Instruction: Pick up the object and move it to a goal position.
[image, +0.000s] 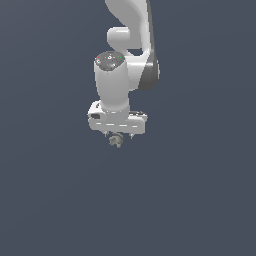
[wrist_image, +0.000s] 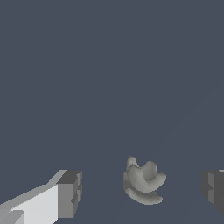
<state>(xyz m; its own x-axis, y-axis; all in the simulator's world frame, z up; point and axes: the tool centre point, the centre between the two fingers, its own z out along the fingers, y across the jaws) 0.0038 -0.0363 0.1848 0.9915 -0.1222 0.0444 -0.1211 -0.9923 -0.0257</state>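
Note:
The object (wrist_image: 143, 183) is a small lumpy grey-tan thing with curved lobes. In the wrist view it appears between my two fingers, with a clear gap on each side. One white finger with a dark pad (wrist_image: 69, 194) stands well off one side, and the other pad (wrist_image: 214, 188) is at the frame's edge. My gripper (wrist_image: 141, 191) is open above the object without touching it. In the exterior view the object (image: 116, 141) shows just under the white hand, at the gripper (image: 118, 136), whose fingertips are mostly hidden by the hand.
The white arm (image: 131, 45) rises above the hand in the exterior view. A plain dark grey-blue surface (image: 200, 190) fills the rest of both views. No other object shows.

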